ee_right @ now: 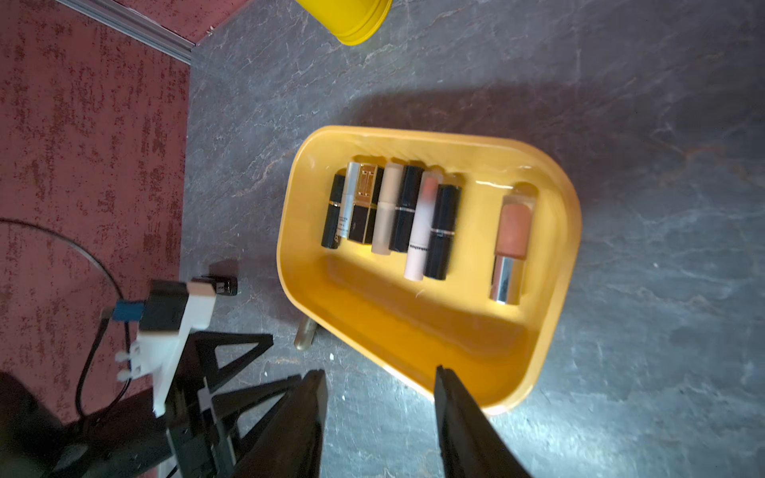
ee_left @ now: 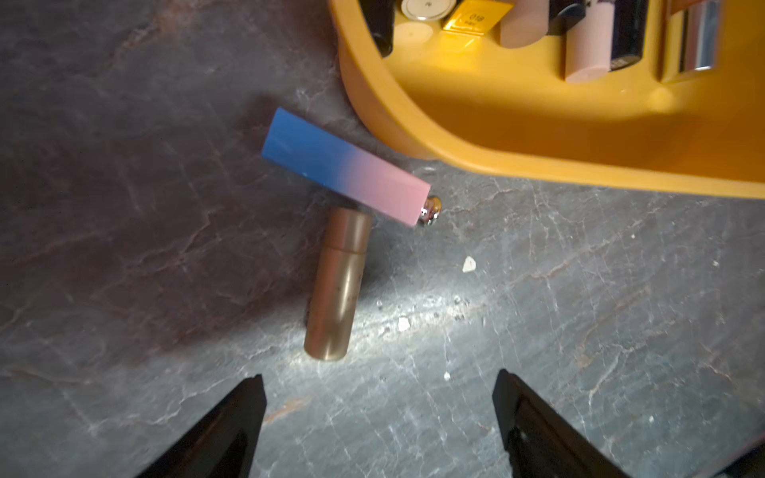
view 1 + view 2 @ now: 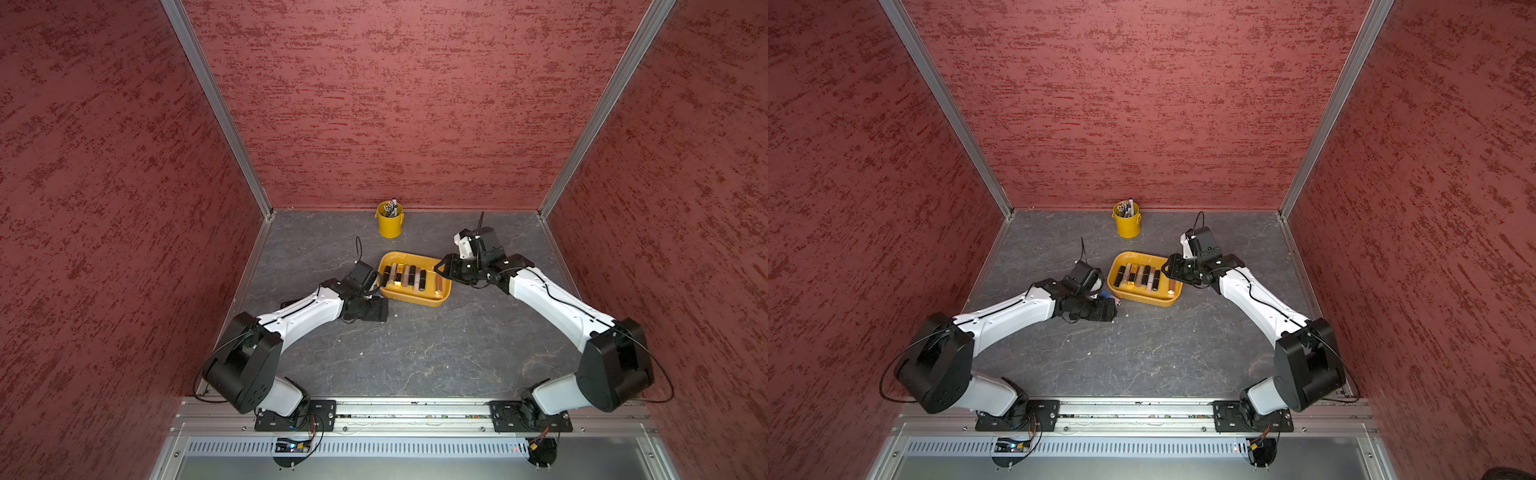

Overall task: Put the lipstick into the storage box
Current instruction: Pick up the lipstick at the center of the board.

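Lying just ahead of the left gripper [image 2: 381, 376], jaws spread wide and empty: bronze lipstick [image 2: 335, 285], long axis pointing straight away from the claw, far end touching a crosswise blue-pink square tube [image 2: 343, 165]; storage box [image 2: 455, 136] beyond. Right gripper [image 1: 379, 370] parted, empty.

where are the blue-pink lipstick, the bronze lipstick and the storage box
blue-pink lipstick [image 2: 345, 165], left wrist view, middle of its case
bronze lipstick [image 2: 337, 285], left wrist view, middle of its barrel
storage box [image 1: 393, 314], right wrist view, bare floor inside

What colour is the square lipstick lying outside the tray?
The square lipstick fades blue to pink, clearest in the left wrist view.
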Controlling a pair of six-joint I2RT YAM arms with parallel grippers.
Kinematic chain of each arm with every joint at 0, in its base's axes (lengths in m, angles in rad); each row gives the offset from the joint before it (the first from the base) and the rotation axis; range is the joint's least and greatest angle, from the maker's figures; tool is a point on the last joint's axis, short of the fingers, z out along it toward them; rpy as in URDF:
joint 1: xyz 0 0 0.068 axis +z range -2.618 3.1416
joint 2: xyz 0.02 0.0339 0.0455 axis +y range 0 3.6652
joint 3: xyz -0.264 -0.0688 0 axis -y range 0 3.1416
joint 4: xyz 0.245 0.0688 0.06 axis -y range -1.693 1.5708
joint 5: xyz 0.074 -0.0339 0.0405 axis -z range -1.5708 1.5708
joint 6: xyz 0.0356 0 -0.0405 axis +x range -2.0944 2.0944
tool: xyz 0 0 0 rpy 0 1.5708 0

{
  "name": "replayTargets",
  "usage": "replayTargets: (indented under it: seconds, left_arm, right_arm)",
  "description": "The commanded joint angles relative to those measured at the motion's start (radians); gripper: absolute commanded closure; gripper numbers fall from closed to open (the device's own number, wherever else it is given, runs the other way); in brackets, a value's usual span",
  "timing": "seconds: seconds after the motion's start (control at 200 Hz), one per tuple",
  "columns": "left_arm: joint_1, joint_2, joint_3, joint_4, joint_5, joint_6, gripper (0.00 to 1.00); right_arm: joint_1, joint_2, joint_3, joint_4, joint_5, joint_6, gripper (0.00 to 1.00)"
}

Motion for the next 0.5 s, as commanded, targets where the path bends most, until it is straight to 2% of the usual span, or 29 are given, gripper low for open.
replayTargets:
  seconds: [0.0, 0.15, 0.326, 0.496]
  left_arm:
    - [-0.014, 0.066, 0.052, -0.039, -0.068, 0.051, 0.20]
    - [-0.024, 0.136, 0.100, -0.064, -0.094, 0.068, 0.31]
    - [-0.027, 0.191, 0.143, -0.111, -0.131, 0.078, 0.35]
    - [-0.027, 0.232, 0.145, -0.129, -0.145, 0.084, 0.45]
  right_arm:
    - [0.003, -0.064, -0.031, -0.003, -0.011, 0.006, 0.54]
    - [0.003, -0.104, -0.056, -0.005, -0.019, 0.007, 0.54]
    - [0.004, -0.106, -0.060, -0.001, -0.032, 0.008, 0.54]
    - [0.003, -0.104, -0.063, 0.009, -0.040, 0.009, 0.54]
